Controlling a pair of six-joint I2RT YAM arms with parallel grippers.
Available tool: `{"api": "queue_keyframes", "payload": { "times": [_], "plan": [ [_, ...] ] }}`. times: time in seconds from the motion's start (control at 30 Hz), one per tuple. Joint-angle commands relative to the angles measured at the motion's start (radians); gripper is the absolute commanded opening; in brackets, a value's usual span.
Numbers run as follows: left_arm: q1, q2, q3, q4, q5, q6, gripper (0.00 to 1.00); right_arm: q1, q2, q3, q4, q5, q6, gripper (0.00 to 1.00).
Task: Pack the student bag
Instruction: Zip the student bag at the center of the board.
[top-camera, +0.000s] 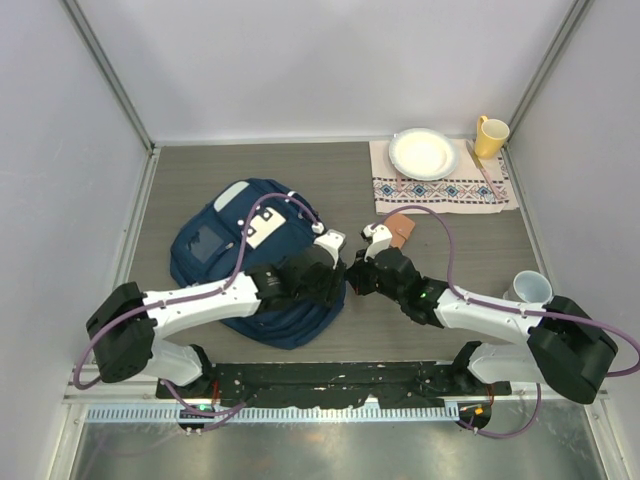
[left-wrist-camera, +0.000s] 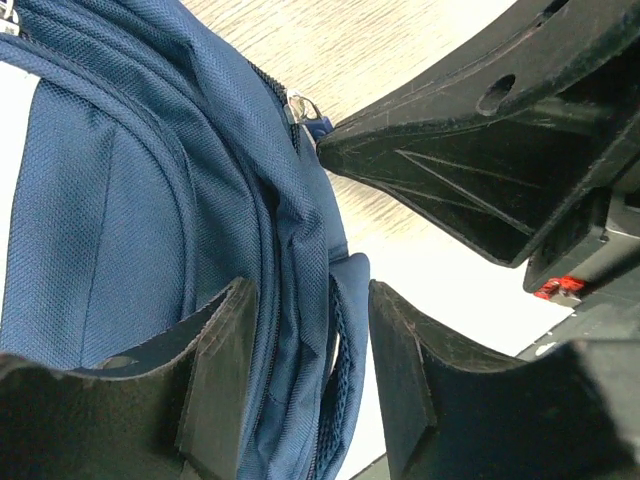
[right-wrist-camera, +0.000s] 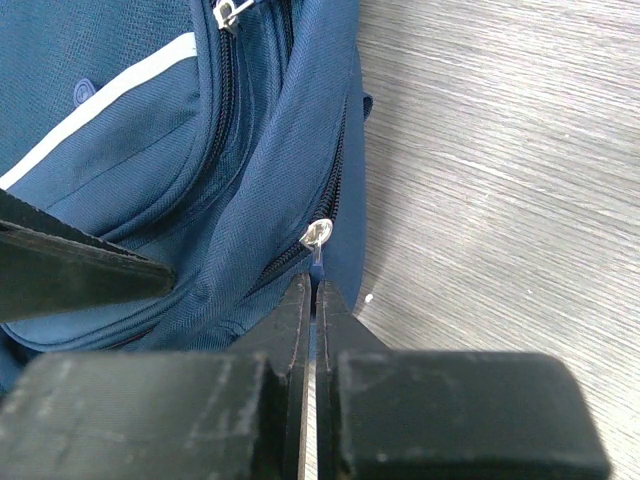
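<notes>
reaching out from the near edge of the grey wood-grain desk (top-camera: 450, 215), the white and black left arm (top-camera: 195, 300) and right arm (top-camera: 490, 308) are meeting near the middle. a white cup (top-camera: 530, 287) is standing just beside the right arm, by the desk's right side. the left jaws are standing partly apart, straddling a folded edge of the large navy blue fabric student bag (top-camera: 225, 255) without clamping it; a gap is showing between the cloth and one finger (left-wrist-camera: 405, 380). the right jaws are pressing fully together, pinching the thin tab of the small silver metal zip pull (right-wrist-camera: 316, 237) on the bag's right-hand edge. the student bag is lying flat on the left half of the desk, front pockets up, a pale stripe (right-wrist-camera: 110, 95) running across its navy front. just beyond the jaws a small brown square object (top-camera: 401, 231) is lying right by the near edge of a white embroidered cloth mat (top-camera: 480, 190). on that mat a round white plate (top-camera: 424, 153) is sitting, and a yellow mug (top-camera: 490, 136) is standing upright at the mat's far right corner.
</notes>
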Motion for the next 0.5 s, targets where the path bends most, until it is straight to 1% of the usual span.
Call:
{"api": "queue_keyframes", "payload": {
  "times": [0.0,0.03,0.07,0.1,0.17,0.2,0.23,0.3,0.33,0.43,0.47],
  "plan": [
    [-0.041,0.032,0.057,0.004,-0.098,0.036,0.5,0.002,-0.027,0.006,0.06,0.01,-0.008,0.01],
    [-0.044,0.038,0.07,-0.007,-0.122,0.035,0.43,0.002,-0.027,0.006,0.063,0.011,-0.008,0.01],
    [-0.047,0.051,0.074,-0.019,-0.136,0.029,0.39,0.002,-0.029,0.006,0.063,0.011,-0.008,0.01],
    [-0.045,0.055,0.08,-0.045,-0.142,0.027,0.28,0.002,-0.03,0.006,0.063,0.011,-0.01,0.01],
    [-0.048,0.062,0.087,-0.068,-0.168,0.025,0.16,0.002,-0.032,0.006,0.063,0.014,-0.01,0.01],
    [-0.048,0.062,0.087,-0.079,-0.182,0.022,0.04,0.002,-0.033,0.006,0.063,0.017,-0.01,0.01],
    [-0.048,0.059,0.084,-0.091,-0.187,0.022,0.0,0.002,-0.032,0.008,0.059,0.019,-0.01,0.01],
    [-0.048,0.033,0.068,-0.123,-0.199,0.012,0.0,0.001,-0.026,0.022,0.039,0.048,-0.01,0.01],
    [-0.048,0.016,0.038,-0.134,-0.201,0.003,0.0,0.001,-0.015,0.025,0.037,0.054,-0.011,0.01],
    [-0.048,-0.066,-0.05,-0.181,-0.191,-0.076,0.0,-0.004,0.014,0.04,0.048,0.059,-0.016,0.01],
    [-0.048,-0.093,-0.076,-0.207,-0.19,-0.14,0.0,-0.007,0.026,0.046,0.054,0.054,-0.017,0.01]
  ]
}}
